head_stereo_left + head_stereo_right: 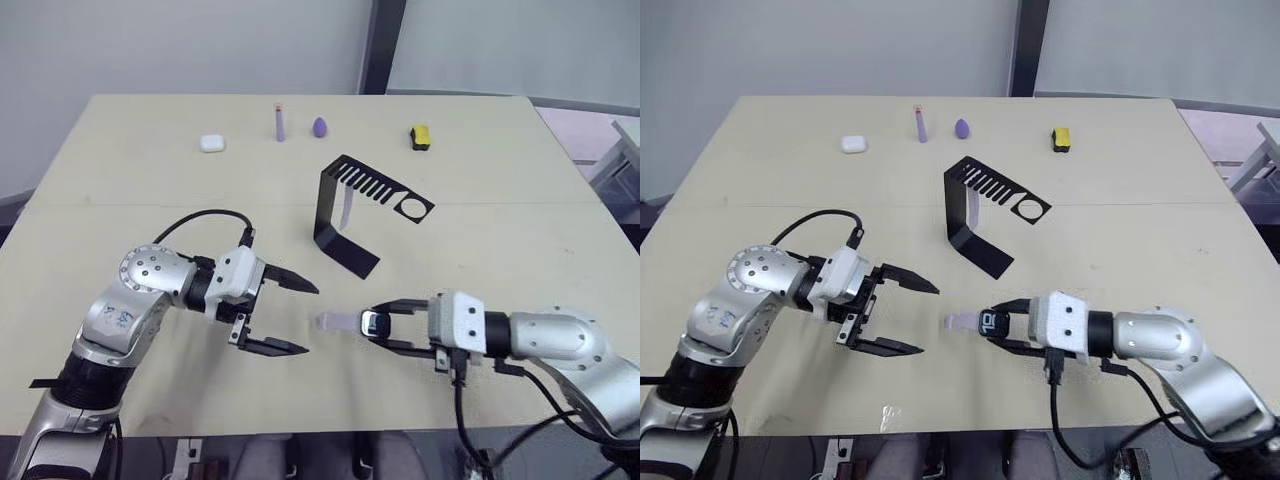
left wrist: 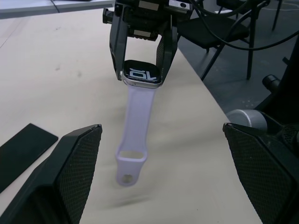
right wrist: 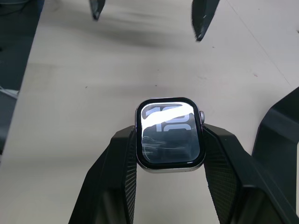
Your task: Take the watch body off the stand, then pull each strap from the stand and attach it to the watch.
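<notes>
In front of you, the right gripper (image 1: 378,326) pinches the small, light, grey-rimmed watch body (image 3: 170,134); its pale lavender strap (image 2: 134,135) hangs floppy, so hold the rigid case; the left gripper (image 1: 292,316) gapes empty.

Second strap (image 1: 344,208) half hidden behind stand (image 1: 345,228) upright.

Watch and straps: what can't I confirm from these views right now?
- Joint between the watch body and the attached strap: the case edge hides it in the left wrist view.
- That strap, right wrist view: hidden behind the watch body.
- Second strap on the stand: the stand's upright partly hides it; its hold can't be judged.
</notes>
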`<state>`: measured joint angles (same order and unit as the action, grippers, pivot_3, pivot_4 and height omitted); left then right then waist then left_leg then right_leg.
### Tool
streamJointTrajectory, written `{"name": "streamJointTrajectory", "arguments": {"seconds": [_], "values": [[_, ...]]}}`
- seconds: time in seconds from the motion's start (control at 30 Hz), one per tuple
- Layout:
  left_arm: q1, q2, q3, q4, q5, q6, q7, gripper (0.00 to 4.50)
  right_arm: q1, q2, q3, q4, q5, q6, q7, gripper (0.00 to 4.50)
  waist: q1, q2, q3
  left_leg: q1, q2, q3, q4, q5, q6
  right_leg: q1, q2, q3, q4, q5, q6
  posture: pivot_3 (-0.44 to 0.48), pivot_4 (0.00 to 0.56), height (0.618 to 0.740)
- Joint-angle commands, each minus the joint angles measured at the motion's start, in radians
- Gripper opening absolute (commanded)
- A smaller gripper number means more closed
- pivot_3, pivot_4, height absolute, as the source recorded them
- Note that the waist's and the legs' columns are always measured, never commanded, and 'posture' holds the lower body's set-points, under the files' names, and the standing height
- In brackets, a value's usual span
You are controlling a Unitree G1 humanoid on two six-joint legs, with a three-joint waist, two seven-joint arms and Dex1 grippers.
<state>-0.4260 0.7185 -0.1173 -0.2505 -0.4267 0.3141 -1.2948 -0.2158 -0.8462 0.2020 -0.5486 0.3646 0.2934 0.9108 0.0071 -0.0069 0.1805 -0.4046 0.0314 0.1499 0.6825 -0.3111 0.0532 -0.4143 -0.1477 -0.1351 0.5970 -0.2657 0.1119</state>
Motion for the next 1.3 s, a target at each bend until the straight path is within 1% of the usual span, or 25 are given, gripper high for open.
{"name": "streamJointTrajectory", "arguments": {"seconds": [0.03, 0.1, 0.2, 0.27, 0.33, 0.37, 0.4, 0.47, 0.53, 0.6, 0.67, 0.73, 0.8, 0.87, 0.93, 1.0, 1.07, 1.1, 1.2, 1.3], "values": [[0.019, 0.021, 0.006, 0.034, 0.054, -0.087, 0.000, 4.46, -0.028, 0.003, 0.072, 0.064, -0.087, 0.003, 0.036, 1.52, 0.002, 0.000, 0.000, 0.000, 0.000, 0.000, 0.000, 0.000, 0.000, 0.000, 0.000, 0.000, 0.001, 0.000, 0.000, 0.000, 0.150, 0.740], [0.032, 0.032, 0.000, 0.048, 0.077, -0.125, -0.008, 4.46, -0.033, 0.011, 0.106, 0.103, -0.124, 0.016, 0.038, 1.52, 0.004, 0.000, 0.000, -0.001, -0.001, -0.001, 0.000, 0.000, 0.000, 0.000, 0.000, -0.001, 0.001, 0.000, 0.000, 0.000, 0.150, 0.740], [0.039, 0.034, 0.002, 0.054, 0.081, -0.138, -0.004, 4.46, -0.040, 0.035, 0.121, 0.123, -0.138, 0.032, 0.039, 1.52, 0.002, 0.000, 0.000, -0.001, -0.001, 0.000, 0.000, 0.000, 0.001, 0.000, -0.001, -0.001, 0.001, 0.000, 0.000, 0.000, 0.150, 0.740], [0.043, 0.032, 0.003, 0.056, 0.082, -0.140, 0.000, 4.46, -0.043, 0.033, 0.127, 0.131, -0.161, 0.009, 0.058, 1.52, 0.000, 0.000, 0.000, -0.001, -0.001, 0.000, 0.000, 0.000, 0.001, 0.000, -0.001, -0.001, 0.001, 0.000, 0.000, 0.000, 0.150, 0.740], [0.037, 0.023, 0.000, 0.073, 0.092, -0.154, 0.012, 4.50, -0.052, 0.032, 0.124, 0.136, -0.167, 0.004, 0.073, 2.60, -0.004, 0.000, 0.000, 0.000, 0.000, 0.000, 0.000, 0.000, 0.000, 0.000, -0.001, -0.001, 0.001, 0.000, 0.000, 0.000, 0.150, 0.740], [0.031, 0.012, -0.001, 0.082, 0.096, -0.156, 0.026, 4.50, -0.055, 0.023, 0.113, 0.130, -0.159, 0.012, 0.085, 2.94, -0.005, 0.000, 0.000, 0.000, 0.000, 0.000, 0.000, 0.000, 0.000, 0.000, -0.001, -0.001, 0.002, 0.000, 0.000, 0.000, 0.150, 0.740], [0.028, 0.005, 0.003, 0.088, 0.097, -0.153, 0.040, 4.50, -0.053, 0.011, 0.099, 0.119, -0.151, 0.020, 0.096, 3.47, -0.006, 0.000, 0.000, 0.000, 0.000, 0.000, 0.000, 0.000, 0.000, 0.000, -0.001, -0.001, 0.002, 0.000, 0.000, 0.000, 0.150, 0.740], [0.039, 0.009, 0.033, 0.083, 0.077, -0.123, 0.060, 4.50, -0.023, -0.030, 0.043, 0.079, -0.122, 0.033, 0.113, 4.48, -0.005, 0.000, 0.000, 0.000, 0.000, 0.000, 0.000, 0.000, 0.000, 0.000, -0.001, -0.001, 0.005, 0.000, 0.000, 0.000, 0.150, 0.740], [0.065, 0.028, 0.070, 0.064, 0.046, -0.085, 0.069, 4.50, 0.031, -0.071, -0.042, 0.031, -0.061, 0.053, 0.134, 4.48, -0.005, 0.000, 0.000, 0.000, 0.000, 0.000, 0.000, 0.000, 0.000, -0.001, -0.001, -0.001, 0.006, 0.000, 0.000, 0.000, 0.150, 0.740], [0.117, 0.073, 0.136, 0.045, 0.003, -0.032, 0.065, 4.50, 0.141, -0.122, -0.224, -0.023, 0.057, 0.112, 0.169, 4.48, -0.005, 0.000, 0.000, 0.000, 0.000, 0.000, 0.000, 0.000, 0.000, 0.000, -0.001, -0.001, 0.006, 0.000, 0.000, 0.000, 0.150, 0.740], [0.176, 0.126, 0.209, 0.033, -0.039, 0.026, 0.062, 4.50, 0.265, -0.149, -0.434, -0.042, 0.144, 0.175, 0.200, 4.48, -0.006, 0.000, 0.000, 0.000, 0.000, -0.001, -0.001, -0.001, 0.000, 0.000, 0.000, -0.001, 0.005, 0.000, 0.000, 0.000, 0.150, 0.740], [0.219, 0.166, 0.277, 0.037, -0.078, 0.083, 0.070, 4.50, 0.364, -0.149, -0.597, -0.025, 0.178, 0.212, 0.210, 4.48, -0.005, 0.000, 0.000, 0.000, 0.000, -0.001, -0.001, -0.001, 0.001, 0.001, 0.000, -0.001, 0.004, 0.000, 0.000, 0.000, 0.150, 0.740], [0.247, 0.201, 0.358, 0.072, -0.115, 0.143, 0.083, 4.50, 0.460, -0.135, -0.740, 0.009, 0.177, 0.223, 0.225, 4.48, -0.004, 0.000, 0.000, 0.001, 0.000, -0.001, 0.000, -0.002, 0.002, 0.001, -0.001, -0.001, 0.001, 0.000, 0.000, 0.000, 0.150, 0.740], [0.265, 0.228, 0.435, 0.125, -0.127, 0.175, 0.101, 4.50, 0.533, -0.111, -0.853, 0.035, 0.183, 0.236, 0.228, 4.48, -0.002, 0.000, 0.000, 0.001, 0.001, -0.001, 0.000, -0.003, 0.001, 0.002, -0.001, 0.000, -0.001, 0.000, 0.000, 0.000, 0.150, 0.740], [0.263, 0.248, 0.489, 0.200, -0.099, 0.156, 0.131, 4.50, 0.574, -0.087, -0.927, 0.046, 0.195, 0.251, 0.214, 4.48, 0.000, 0.000, 0.000, 0.002, 0.001, -0.002, 0.000, -0.006, -0.004, 0.002, -0.001, 0.001, -0.001, 0.000, 0.000, 0.000, 0.150, 0.740], [0.259, 0.261, 0.518, 0.287, -0.055, 0.101, 0.160, 4.50, 0.594, -0.064, -0.960, 0.031, 0.201, 0.259, 0.190, 4.48, 0.000, 0.001, 0.000, 0.002, 0.001, -0.002, -0.001, -0.006, -0.006, 0.001, -0.001, 0.002, -0.001, -0.001, -0.001, 0.000, 0.150, 0.740], [0.265, 0.263, 0.531, 0.319, -0.046, 0.074, 0.158, 4.50, 0.592, -0.038, -0.958, -0.010, 0.226, 0.282, 0.153, 4.48, -0.002, 0.001, 0.000, 0.002, 0.002, -0.002, -0.002, -0.007, -0.006, 0.000, -0.002, 0.002, 0.000, -0.001, -0.001, 0.000, 0.150, 0.740], [0.265, 0.251, 0.529, 0.303, -0.057, 0.078, 0.160, 4.50, 0.581, -0.022, -0.940, -0.035, 0.244, 0.295, 0.128, 4.48, -0.004, 0.001, 0.000, 0.002, 0.002, -0.002, -0.002, -0.007, -0.007, 0.000, -0.002, 0.002, 0.000, -0.001, -0.001, 0.000, 0.150, 0.740], [0.261, 0.211, 0.491, 0.190, -0.102, 0.126, 0.178, 4.50, 0.534, 0.015, -0.864, -0.082, 0.263, 0.319, 0.049, 4.48, -0.008, 0.001, 0.000, 0.002, 0.002, -0.001, -0.002, -0.007, -0.008, 0.000, -0.004, 0.005, -0.001, -0.001, -0.001, 0.000, 0.150, 0.740], [0.219, 0.119, 0.408, -0.004, -0.161, 0.216, 0.277, 4.50, 0.421, 0.074, -0.727, -0.075, 0.259, 0.343, -0.059, 4.48, -0.008, 0.000, -0.001, 0.002, 0.003, -0.002, -0.002, -0.007, -0.009, 0.001, -0.006, 0.008, 0.000, -0.001, -0.001, 0.000, 0.150, 0.740]]}}
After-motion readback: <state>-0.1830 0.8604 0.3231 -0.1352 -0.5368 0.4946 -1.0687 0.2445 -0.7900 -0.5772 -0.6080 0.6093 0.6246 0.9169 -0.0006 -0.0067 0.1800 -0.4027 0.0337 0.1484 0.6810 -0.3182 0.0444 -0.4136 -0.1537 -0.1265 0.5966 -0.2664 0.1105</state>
